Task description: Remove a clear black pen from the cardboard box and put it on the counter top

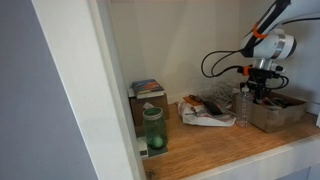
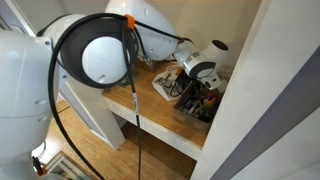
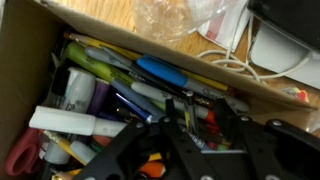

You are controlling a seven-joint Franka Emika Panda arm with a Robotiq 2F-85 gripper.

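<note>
The low cardboard box [image 1: 277, 112] stands at the far end of the wooden counter top [image 1: 215, 142]; it also shows in an exterior view [image 2: 203, 104]. In the wrist view the cardboard box [image 3: 20, 90] is full of pens and markers. A thin dark pen [image 3: 192, 112] stands up between my fingers, close to the left one. My gripper [image 3: 200, 116] is down inside the box with its jaws narrowed around the pen. A gap with red items still shows between the pen and the right finger. The gripper shows in both exterior views [image 1: 262, 88] [image 2: 196, 88].
A green bottle [image 1: 152, 130] and a taller narrow box [image 1: 147, 97] stand near the wall post. A white bag of items [image 1: 205, 111] and a clear bottle [image 1: 243, 106] sit beside the cardboard box. White cable [image 3: 235, 62] lies on the counter behind the box.
</note>
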